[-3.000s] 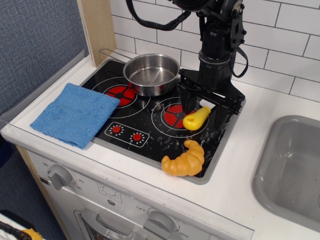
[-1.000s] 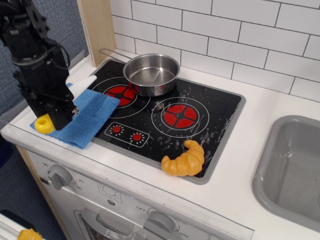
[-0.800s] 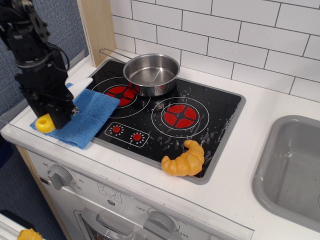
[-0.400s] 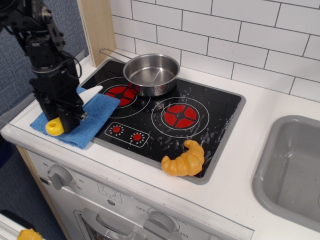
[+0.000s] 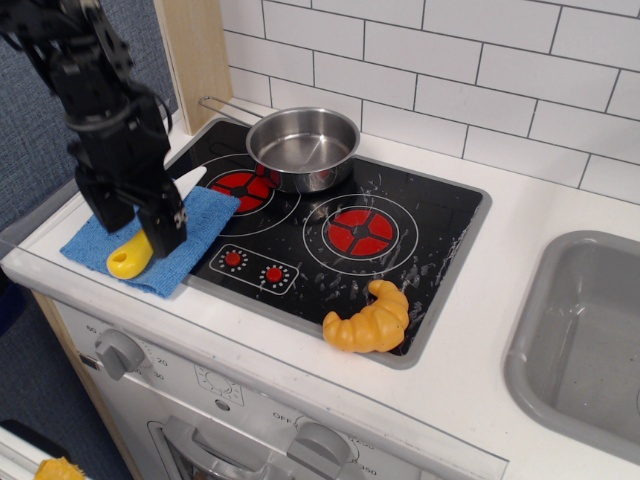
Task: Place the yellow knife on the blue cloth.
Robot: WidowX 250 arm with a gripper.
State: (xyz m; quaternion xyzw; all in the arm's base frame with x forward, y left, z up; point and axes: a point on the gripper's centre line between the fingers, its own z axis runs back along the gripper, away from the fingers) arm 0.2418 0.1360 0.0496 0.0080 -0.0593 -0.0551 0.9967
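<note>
The gripper (image 5: 135,222) stands at the left of the scene, directly above the cloth (image 5: 195,233), with its black body rising toward the upper left corner. Its two fingers (image 5: 165,228) point downward and are spread apart, one on each side of the knife (image 5: 129,258). Whether the fingers touch the knife cannot be told from this view. The knife lies on the near left part of the cloth, with its rounded yellow handle toward the near edge and its white blade (image 5: 190,181) angled up and to the right behind the gripper; the blade tip shows just beside the far right side of the gripper. The middle of the knife is hidden by the fingers. The cloth is spread on the white counter (image 5: 520,330) at the left, and its right edge overlaps the left rim of the stove (image 5: 420,260). A pan (image 5: 303,147) sits at the far edge of the stove, with its thin handle pointing to the far left. The near right burner (image 5: 361,231) is uncovered. Two red knobs (image 5: 252,266) are printed on the near left area of the stove. A croissant (image 5: 370,319) lies on the near right edge of the stove. A grey sink (image 5: 585,340) occupies the far right of the scene.
</note>
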